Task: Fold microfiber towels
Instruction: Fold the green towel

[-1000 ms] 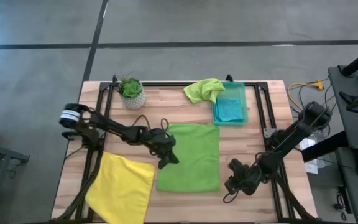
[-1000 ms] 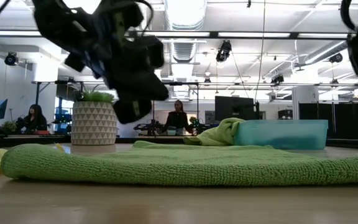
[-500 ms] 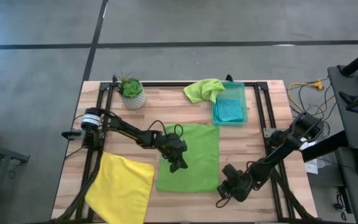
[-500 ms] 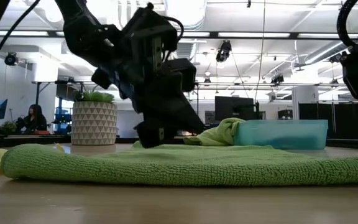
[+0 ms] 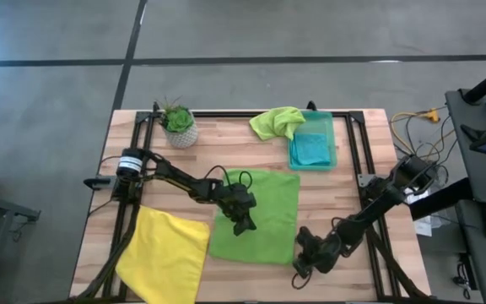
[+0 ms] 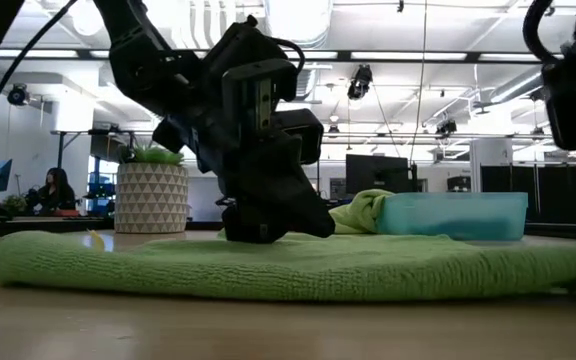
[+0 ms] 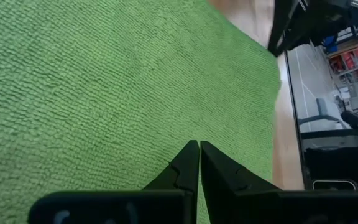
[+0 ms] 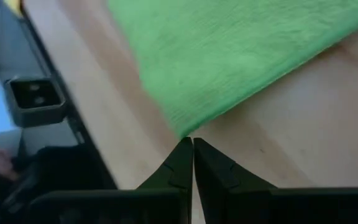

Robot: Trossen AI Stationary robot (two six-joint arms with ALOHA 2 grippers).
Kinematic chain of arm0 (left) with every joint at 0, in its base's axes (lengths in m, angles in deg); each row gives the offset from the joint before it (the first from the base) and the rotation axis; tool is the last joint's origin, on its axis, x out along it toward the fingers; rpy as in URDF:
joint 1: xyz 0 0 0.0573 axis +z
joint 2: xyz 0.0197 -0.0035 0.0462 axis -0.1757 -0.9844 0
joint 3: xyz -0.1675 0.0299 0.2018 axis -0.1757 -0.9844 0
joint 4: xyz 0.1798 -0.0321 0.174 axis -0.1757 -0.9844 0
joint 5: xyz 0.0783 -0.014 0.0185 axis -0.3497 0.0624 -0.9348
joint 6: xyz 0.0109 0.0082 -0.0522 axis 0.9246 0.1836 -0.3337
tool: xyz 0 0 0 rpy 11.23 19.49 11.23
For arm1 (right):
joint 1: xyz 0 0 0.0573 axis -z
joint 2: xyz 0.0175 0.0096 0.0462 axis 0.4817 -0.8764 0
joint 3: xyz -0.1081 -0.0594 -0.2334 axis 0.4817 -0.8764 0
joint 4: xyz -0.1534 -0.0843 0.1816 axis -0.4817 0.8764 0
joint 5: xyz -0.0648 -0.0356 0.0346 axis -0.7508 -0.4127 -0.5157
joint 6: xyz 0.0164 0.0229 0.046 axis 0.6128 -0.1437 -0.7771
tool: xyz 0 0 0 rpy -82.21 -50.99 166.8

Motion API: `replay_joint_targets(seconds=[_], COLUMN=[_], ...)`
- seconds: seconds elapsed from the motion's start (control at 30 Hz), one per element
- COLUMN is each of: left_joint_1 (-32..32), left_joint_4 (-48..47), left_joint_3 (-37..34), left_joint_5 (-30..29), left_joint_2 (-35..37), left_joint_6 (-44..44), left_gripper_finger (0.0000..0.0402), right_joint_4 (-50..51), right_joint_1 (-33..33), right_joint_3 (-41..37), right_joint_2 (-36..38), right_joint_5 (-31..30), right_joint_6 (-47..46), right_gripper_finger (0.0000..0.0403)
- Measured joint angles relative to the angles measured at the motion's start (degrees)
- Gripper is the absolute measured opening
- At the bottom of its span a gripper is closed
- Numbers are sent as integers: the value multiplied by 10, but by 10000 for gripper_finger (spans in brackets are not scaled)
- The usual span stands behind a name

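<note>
We see yellow towel [image 5: 165,252] at near left, hanging over table [image 5: 344,181] edge. Potted succulent [image 5: 178,124] at far left. Left gripper [image 5: 243,225], jaws together, pressing on flat lime green towel [image 5: 264,221] at centre. Crumpled lime towel [image 5: 278,122] beside translucent bin [image 5: 332,139] holding teal towel [image 5: 312,149], far right. Right gripper [image 5: 302,263], jaws together, at flat towel's near right corner.

Potted plant [image 5: 178,124], green bin [image 5: 314,144]
</note>
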Motion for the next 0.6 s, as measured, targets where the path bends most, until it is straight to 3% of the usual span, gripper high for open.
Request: replay_joint_targets(seconds=[0.43,0.6], left_joint_1=[2,3], left_joint_4=[-15,-9], left_joint_3=[-4,-7], left_joint_5=[-16,-19], left_joint_2=[15,76], left_joint_6=[5,82], left_gripper_finger=[0,0], right_joint_4=[-66,-63], right_joint_1=[1,0], right_joint_3=[-2,7], right_joint_2=[15,26], right_joint_5=[-27,-49], right_joint_6=[81,143], right_gripper_finger=[9,9])
